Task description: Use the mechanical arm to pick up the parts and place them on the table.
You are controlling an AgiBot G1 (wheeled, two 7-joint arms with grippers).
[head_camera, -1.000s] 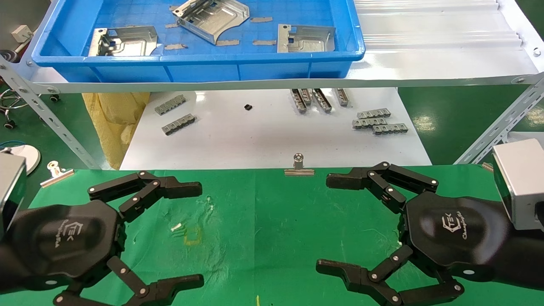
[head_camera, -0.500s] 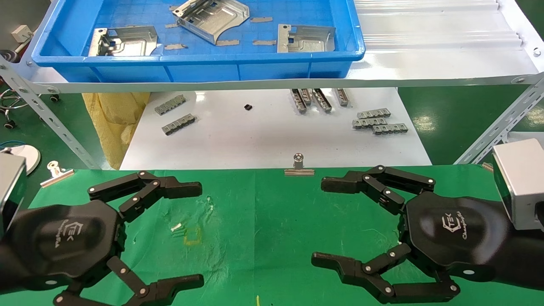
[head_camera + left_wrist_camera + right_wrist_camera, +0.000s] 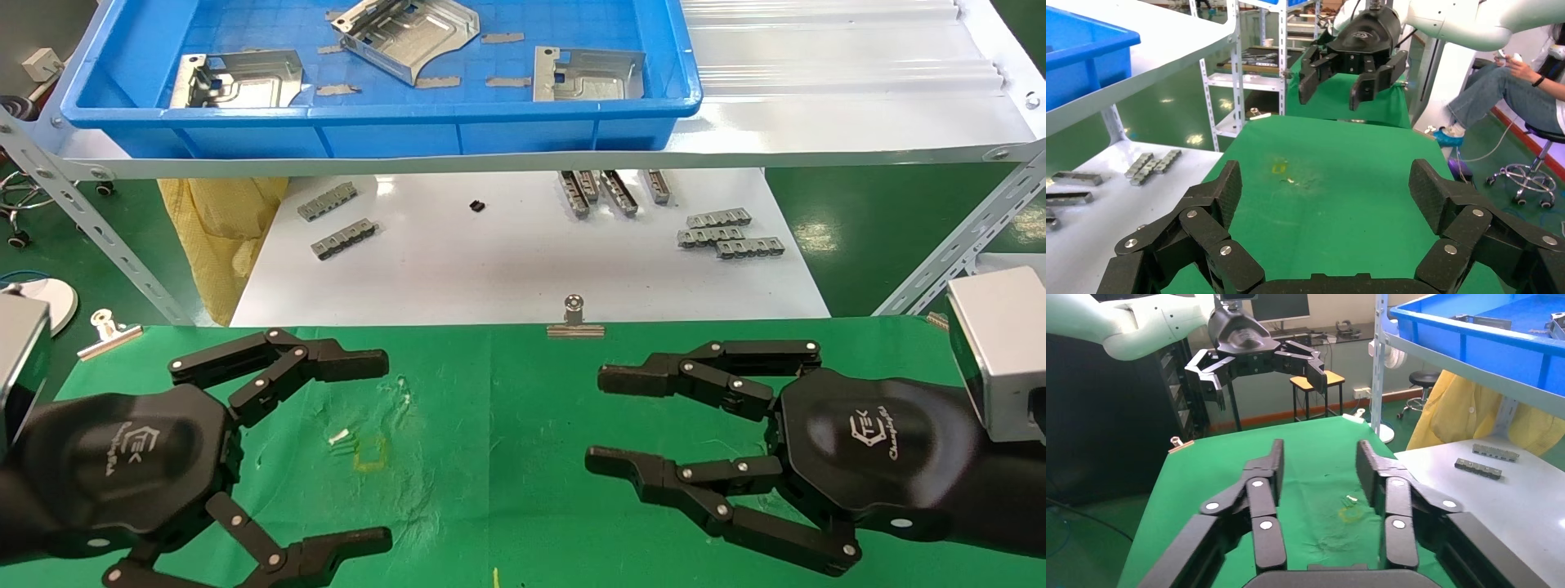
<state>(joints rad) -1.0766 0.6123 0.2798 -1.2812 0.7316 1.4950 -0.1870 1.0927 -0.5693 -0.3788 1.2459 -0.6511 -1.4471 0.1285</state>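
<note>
The right gripper (image 3: 601, 420) is hovering over the right part of the green table (image 3: 507, 425) with its fingers partly spread and nothing between them, while the left gripper (image 3: 380, 449) is hanging over the table's left part, fingers spread wide and likewise gripping nothing. Three silver parts (image 3: 413, 37) are lying in the blue tray (image 3: 384, 131) on the white shelf (image 3: 817, 122) at the far side, well apart from both grippers.
</note>
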